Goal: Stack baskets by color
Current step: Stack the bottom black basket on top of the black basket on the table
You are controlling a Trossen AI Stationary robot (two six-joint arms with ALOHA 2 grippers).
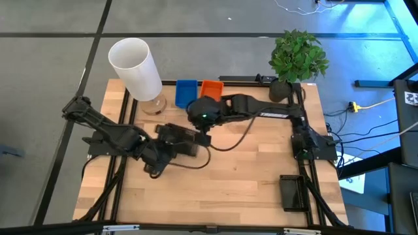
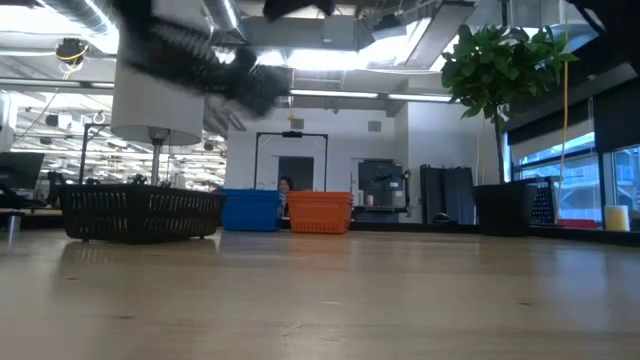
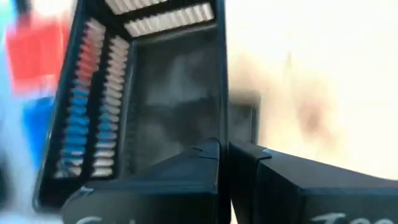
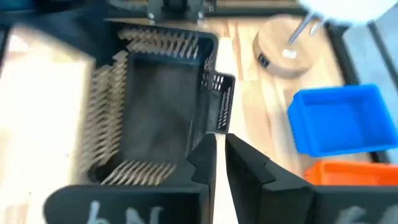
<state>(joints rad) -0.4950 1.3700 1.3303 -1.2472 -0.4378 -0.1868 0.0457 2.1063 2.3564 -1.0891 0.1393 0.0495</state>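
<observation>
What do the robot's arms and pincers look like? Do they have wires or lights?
Both arms are black and chunky, built from jointed segments. The left arm trails a thin dark cable across the wooden table. The right arm has a small green light glowing on its rounded wrist. Each pincer, left pincer and right pincer, has two flat, angular black fingers, with pale lettering on the body behind them.

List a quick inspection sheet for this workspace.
Surface: wooden table, no spills seen.
Job's things: blue basket and orange basket side by side at far edge; black basket mid-table; second black basket near right front corner.
Clutter: white cylinder on stand; potted plant.
Grippers: left gripper jaws shut on black basket's wall; right gripper at same basket's rim.
Cables: black cable looping across table; yellow cable on floor.
Surroundings: open room beyond.
</observation>
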